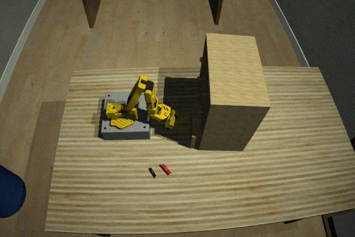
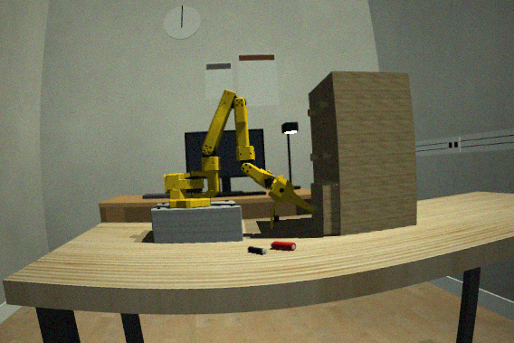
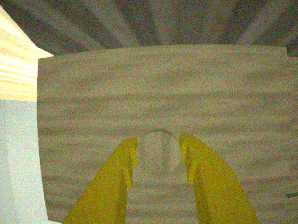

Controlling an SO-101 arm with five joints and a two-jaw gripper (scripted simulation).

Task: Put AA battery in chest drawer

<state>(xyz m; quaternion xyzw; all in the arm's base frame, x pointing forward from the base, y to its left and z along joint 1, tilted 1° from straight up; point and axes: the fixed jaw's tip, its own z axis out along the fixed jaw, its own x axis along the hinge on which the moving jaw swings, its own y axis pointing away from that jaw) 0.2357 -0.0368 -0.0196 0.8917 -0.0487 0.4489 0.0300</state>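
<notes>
Two small battery-like cylinders lie on the table (image 1: 109,189) (image 2: 136,270): a thin black one (image 1: 152,172) (image 2: 256,251) with a silvery end, and a thicker red one (image 1: 165,169) (image 2: 284,245) close beside it. Which is the AA battery I cannot tell for sure. The chest (image 1: 235,70) (image 2: 375,147) stands to the right, its front towards the arm. Its right bottom drawer (image 1: 193,141) (image 2: 330,209) (image 3: 85,110) sticks out part way. My gripper (image 1: 188,126) (image 2: 312,209) (image 3: 158,150) is shut on that drawer's round knob (image 3: 159,159). The drawer's inside is hidden.
The arm's grey base block (image 1: 125,135) (image 2: 196,225) stands left of the chest. Other drawer knobs (image 2: 310,112) stick out from the shaded chest front above. The two cylinders lie nearer the table's front edge than the arm and chest.
</notes>
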